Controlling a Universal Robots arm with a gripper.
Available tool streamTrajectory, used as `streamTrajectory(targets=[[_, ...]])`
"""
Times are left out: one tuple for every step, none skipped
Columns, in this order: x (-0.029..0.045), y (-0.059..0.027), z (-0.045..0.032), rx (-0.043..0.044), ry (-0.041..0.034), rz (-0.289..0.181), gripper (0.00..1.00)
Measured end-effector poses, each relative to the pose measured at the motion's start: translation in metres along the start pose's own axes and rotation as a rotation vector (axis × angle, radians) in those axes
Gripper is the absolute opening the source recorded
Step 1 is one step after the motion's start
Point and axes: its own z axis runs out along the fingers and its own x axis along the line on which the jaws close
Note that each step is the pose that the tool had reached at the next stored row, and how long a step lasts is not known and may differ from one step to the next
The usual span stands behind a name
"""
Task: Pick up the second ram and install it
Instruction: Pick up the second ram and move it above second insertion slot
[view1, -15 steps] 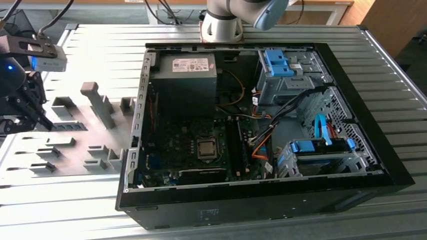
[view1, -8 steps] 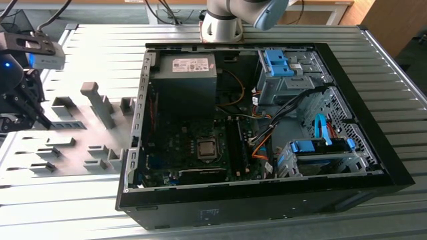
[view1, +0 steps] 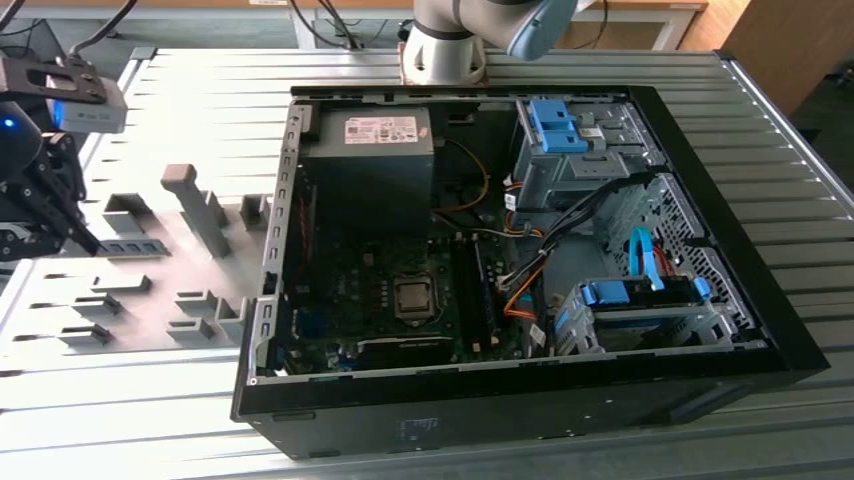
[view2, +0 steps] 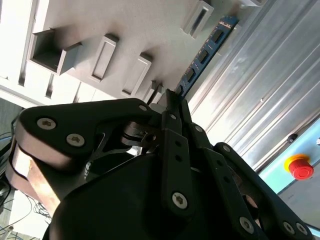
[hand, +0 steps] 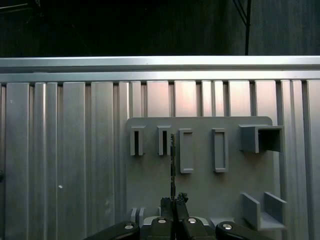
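The hand (view1: 80, 238) hangs over the ribbed metal table (view1: 200, 90) at the exterior view's left, toward nine o'clock from the open computer case (view1: 274, 200); its fingers are pressed together on one end of the second ram (view1: 138, 247), pinching it.

In the second wrist view the blue-green stick (view2: 205, 52) runs straight out from the fingertips (view2: 172, 107), its row of black chips showing; in the first wrist view it appears edge-on (hand: 172, 160) over the grey fixture plate (hand: 200, 195), between two of the slotted blocks; whether it touches the plate I cannot tell.

The plate lies on the table just beside the case's nine o'clock wall and carries several upright grey blocks; two of them have narrow dark slots (hand: 136, 141).

The case lies on its side with its panel off. Inside, the power supply (view1: 371, 160) sits at eleven o'clock; the motherboard (view1: 334, 290) fills the seven o'clock part, with the processor socket (view1: 415, 298) on it; a drive cage with blue latches (view1: 574, 150) stands at one o'clock and another (view1: 641, 310) at four o'clock; orange cables (view1: 523, 295) run between board and cages.

The arm's base (view1: 447, 50) stands at twelve o'clock beyond the case; a red button (view2: 301, 167) shows in the second wrist view.
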Motion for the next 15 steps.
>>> streamTrajectory(targets=[[0.0, 0.0, -0.0007, 0.0, -0.0001, 0.0, 0.14], [0.0, 0.0001, -0.0014, 0.0, 0.0, 0.0, 0.14], [-0.0001, 0.0001, -0.0022, -0.0001, 0.0, 0.0, 0.14], [-0.0001, 0.0001, -0.0028, 0.0, 0.0, 0.0, 0.14], [-0.0001, 0.0001, -0.0035, 0.0, 0.0, 0.0, 0.14], [-0.0002, 0.0001, -0.0044, -0.0001, 0.0, 0.0, 0.14], [-0.0002, 0.0001, -0.0051, 0.0, 0.0, 0.0, 0.14], [-0.0002, 0.0002, -0.0059, 0.0, 0.0, 0.0, 0.14], [-0.0003, 0.0002, -0.0067, 0.0, 0.0, 0.0, 0.14], [-0.0003, 0.0002, -0.0074, -0.0001, 0.0, 0.0, 0.14], [-0.0003, 0.0002, -0.0082, 0.0, 0.0, 0.0, 0.14], [-0.0003, 0.0002, -0.0091, 0.0, 0.0, 0.0, 0.14], [-0.0004, 0.0003, -0.0098, 0.0001, 0.0, 0.0, 0.14], [-0.0004, 0.0003, -0.0107, -0.0001, 0.0, 0.0, 0.14], [-0.0005, 0.0003, -0.0115, -0.0001, 0.0, 0.0, 0.14]])
